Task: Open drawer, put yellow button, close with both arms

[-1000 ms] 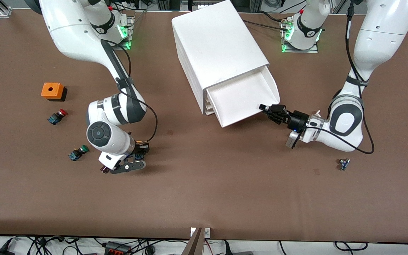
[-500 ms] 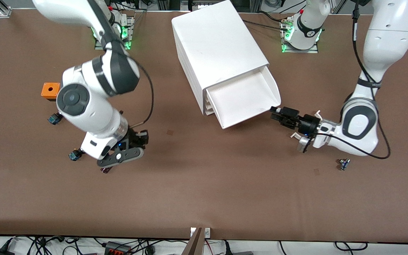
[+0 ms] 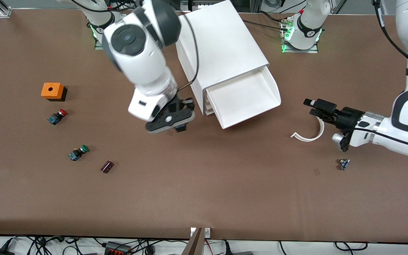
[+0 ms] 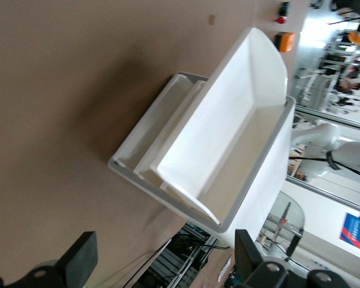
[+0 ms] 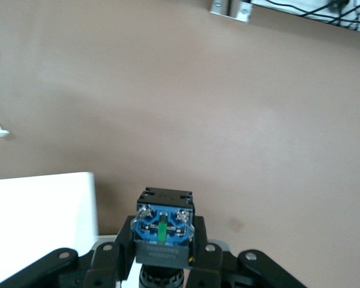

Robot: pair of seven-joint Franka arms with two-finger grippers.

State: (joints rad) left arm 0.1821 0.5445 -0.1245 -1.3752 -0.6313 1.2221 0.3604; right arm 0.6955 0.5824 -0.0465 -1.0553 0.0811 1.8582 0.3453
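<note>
The right tool point(image 3: 176, 120) grips the yellow button point(image 5: 162, 237) above the tabletop point(image 3: 204, 191), just beside the pulled-out drawer point(image 3: 243, 98). The left tool point(image 3: 313, 106) hovers open and empty, apart from that drawer's front.

An orange box point(image 3: 52, 91), a red-capped switch point(image 3: 57, 116), a green-capped switch point(image 3: 78, 152) and a small dark cylinder point(image 3: 107, 166) lie toward the right arm's end; a curved white strip point(image 3: 309, 135) and a small blue part point(image 3: 344, 164) toward the left arm's
</note>
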